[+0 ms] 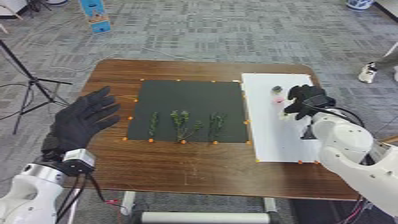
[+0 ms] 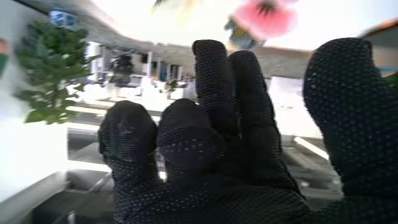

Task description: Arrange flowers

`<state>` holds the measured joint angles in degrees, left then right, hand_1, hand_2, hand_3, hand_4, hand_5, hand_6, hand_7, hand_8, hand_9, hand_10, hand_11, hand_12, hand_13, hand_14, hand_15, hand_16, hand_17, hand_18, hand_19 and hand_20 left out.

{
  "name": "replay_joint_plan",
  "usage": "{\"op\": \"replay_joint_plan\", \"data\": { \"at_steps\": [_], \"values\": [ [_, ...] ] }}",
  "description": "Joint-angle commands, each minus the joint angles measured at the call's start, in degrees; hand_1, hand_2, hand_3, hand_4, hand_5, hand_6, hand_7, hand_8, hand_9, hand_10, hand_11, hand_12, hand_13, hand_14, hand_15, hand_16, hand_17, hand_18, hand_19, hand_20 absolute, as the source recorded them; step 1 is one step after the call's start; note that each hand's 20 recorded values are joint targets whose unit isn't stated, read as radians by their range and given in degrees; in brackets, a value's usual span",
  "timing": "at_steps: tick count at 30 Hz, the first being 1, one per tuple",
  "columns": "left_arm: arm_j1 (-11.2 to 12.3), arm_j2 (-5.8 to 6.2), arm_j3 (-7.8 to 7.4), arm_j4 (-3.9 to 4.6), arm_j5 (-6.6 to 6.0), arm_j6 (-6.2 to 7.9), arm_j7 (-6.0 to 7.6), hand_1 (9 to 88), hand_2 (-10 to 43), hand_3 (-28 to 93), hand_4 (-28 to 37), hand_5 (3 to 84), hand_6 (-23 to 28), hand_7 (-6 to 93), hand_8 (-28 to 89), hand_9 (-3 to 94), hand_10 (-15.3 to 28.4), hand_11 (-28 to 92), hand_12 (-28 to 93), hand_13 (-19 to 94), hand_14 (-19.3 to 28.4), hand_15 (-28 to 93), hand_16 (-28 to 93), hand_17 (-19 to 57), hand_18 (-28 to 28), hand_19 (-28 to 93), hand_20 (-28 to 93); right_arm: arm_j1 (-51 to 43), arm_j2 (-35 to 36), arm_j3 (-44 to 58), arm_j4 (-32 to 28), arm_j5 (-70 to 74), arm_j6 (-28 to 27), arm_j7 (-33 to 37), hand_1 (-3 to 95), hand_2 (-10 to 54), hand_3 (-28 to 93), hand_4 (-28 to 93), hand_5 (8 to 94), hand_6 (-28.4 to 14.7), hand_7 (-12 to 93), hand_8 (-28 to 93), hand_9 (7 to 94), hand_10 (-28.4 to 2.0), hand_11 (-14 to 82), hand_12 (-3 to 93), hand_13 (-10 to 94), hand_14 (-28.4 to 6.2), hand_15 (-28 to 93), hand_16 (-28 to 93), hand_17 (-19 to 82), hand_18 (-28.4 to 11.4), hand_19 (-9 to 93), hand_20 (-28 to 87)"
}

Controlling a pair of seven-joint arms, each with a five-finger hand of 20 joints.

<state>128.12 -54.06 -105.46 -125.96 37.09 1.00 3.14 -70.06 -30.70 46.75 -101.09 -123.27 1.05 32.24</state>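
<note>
Right hand (image 1: 309, 99), black fabric glove: fingers (image 2: 213, 80) loosely open, two reaching out straight, the neighbouring two slightly bent; thumb (image 2: 342, 85) upright and spread away from them. Nothing seen in its hold. Position: above the long white rectangular sheet (image 1: 273, 142), at its outer side.

Next to the fingertips in the head view, a small pale yellow flower (image 1: 285, 117); contact cannot be told. Toward the far end of the sheet, near the hand, a round pink flower (image 1: 279, 99) with a dark centre, and just beyond it a small dark blue-grey flower (image 1: 277, 89). In the right wrist view these two lie past the fingertips, the blue-grey one close against the pink.

Left of the sheet, a black rectangular mat (image 1: 191, 97). On its near half, side by side and apart, three green leafy sprigs: a slim left sprig (image 1: 154, 124), a bushier, branching middle sprig (image 1: 179, 121) and a right sprig (image 1: 216, 126). Small orange markers line the edges of mat and sheet.

Left hand (image 1: 78, 122), same black glove: over the left edge of the brown wooden table (image 1: 178, 172), well apart from the sprigs, fingers straight and a little spread, holding nothing.

Around the table, grey carpet (image 1: 213, 30); to the left, a black tripod (image 1: 34, 79).
</note>
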Motion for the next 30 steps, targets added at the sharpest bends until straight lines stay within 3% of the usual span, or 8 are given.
{"op": "replay_joint_plan", "data": {
  "at_steps": [1, 11, 15, 16, 18, 19, 24, 30],
  "values": [
    [0.51, -0.03, -1.67, -0.73, -0.06, 0.66, 0.87, 23.9, -2.6, 71, -28.3, 30.5, 2.8, 20.6, -10, 29.1, 12.8, 25, 18, 24, 14.8, 29, 1, -9.4, 22.5, 45, 9, 2.31, -0.46, -5.56, 2.77, -0.44, 3.57, -0.85, 34.5, -9.5, 80, -28, 52.8, 0.5, 28, -12, 62.9, -8.1, 20.9, 19.9, 71, -6.0, 86, 36, 41, -21.3, 93, 61],
    [0.21, 0.21, -2.06, -0.76, 0.07, 0.70, 0.88, 23.8, -2.6, 71, -28.3, 30.6, 2.8, 20.4, -10, 29.2, 12.7, 25, 18, 24, 14.9, 29, 1, -9.4, 22.6, 45, 9, 6.22, -1.30, -11.75, 6.57, -3.13, 4.38, 0.39, 35.1, -9.5, 81, -28, 53.7, 0.5, 29, -12, 63.3, -8.3, 24.3, 22.4, 72, -5.5, 86, 37, 42, -20.9, 93, 63],
    [0.41, 0.24, -2.24, -0.83, 0.02, 0.84, 0.82, 23.9, -2.6, 71, -28.3, 30.6, 2.8, 20.4, -10, 29.2, 12.8, 25, 18, 24, 14.9, 29, 1, -9.4, 22.6, 45, 9, 5.97, -1.16, -13.01, 6.77, -3.31, 9.75, -0.68, 37.8, -9.5, 81, -28, 55.7, 1.4, 35, -8, 65.2, -8.2, 31.1, 27.9, 72, -4.8, 86, 36, 43, -20.3, 93, 63],
    [0.59, 0.22, -2.40, -0.91, 0.01, 0.88, 0.79, 23.9, -2.6, 71, -28.3, 30.6, 2.8, 20.4, -10, 29.2, 12.8, 25, 18, 24, 14.9, 29, 1, -9.4, 22.6, 45, 9, 6.30, -1.06, -14.00, 7.01, -3.62, 12.21, -1.03, 41.0, -9.5, 78, -28, 56.3, 1.6, 39, 0, 67.2, -7.6, 28.0, 33.1, 73, -4.6, 87, 36, 43, -20.1, 93, 63],
    [0.74, 0.32, -2.72, -0.96, 0.00, 0.84, 0.84, 23.8, -2.6, 71, -28.3, 30.6, 2.8, 20.4, -10, 29.2, 12.8, 25, 18, 24, 14.9, 29, 1, -9.4, 22.6, 45, 9, 6.98, -1.14, -15.50, 7.44, -3.63, 16.48, -1.96, 47.4, -9.5, 76, -28, 61.6, 2.1, 47, 7, 76.6, -6.1, 22.5, 46.9, 75, -3.8, 86, 36, 45, -19.6, 93, 64],
    [0.95, 0.32, -3.04, -1.09, 0.05, 0.83, 0.90, 23.8, -2.6, 71, -28.3, 30.6, 2.8, 20.5, -10, 29.2, 12.8, 25, 18, 24, 14.9, 29, 1, -9.4, 22.6, 45, 9, 6.92, -1.25, -15.50, 7.47, -4.08, 17.22, -2.79, 49.4, -9.5, 76, -28, 64.6, 2.1, 48, 8, 79.3, -5.8, 23.6, 49.3, 76, -3.6, 86, 36, 46, -19.6, 93, 64],
    [1.09, 1.08, -4.13, -1.34, 0.10, 0.79, 1.25, 23.9, -2.6, 71, -28.3, 30.7, 2.9, 20.4, -10, 29.2, 12.8, 25, 18, 24, 14.9, 29, 1, -9.4, 22.5, 45, 9, 8.13, -2.02, -15.59, 4.82, -4.31, 22.90, -5.81, 50.9, -9.5, 78, -28, 70.1, 1.5, 47, 7, 82.6, -4.7, 26.2, 50.1, 78, -3.5, 86, 36, 48, -19.9, 93, 65],
    [0.32, 2.17, -4.57, -1.20, 0.03, 0.32, 0.60, 23.9, -2.5, 71, -28.3, 30.7, 2.8, 20.5, -10, 29.2, 12.8, 25, 18, 24, 14.8, 29, 1, -9.4, 22.6, 45, 9, 16.12, -7.21, -20.43, 1.52, -0.51, 26.32, -12.95, 50.6, -9.5, 79, -28, 72.4, 1.2, 46, 6, 84.2, -5.0, 25.9, 50.3, 78, -3.5, 86, 37, 48, -19.9, 93, 66]
  ]
}}
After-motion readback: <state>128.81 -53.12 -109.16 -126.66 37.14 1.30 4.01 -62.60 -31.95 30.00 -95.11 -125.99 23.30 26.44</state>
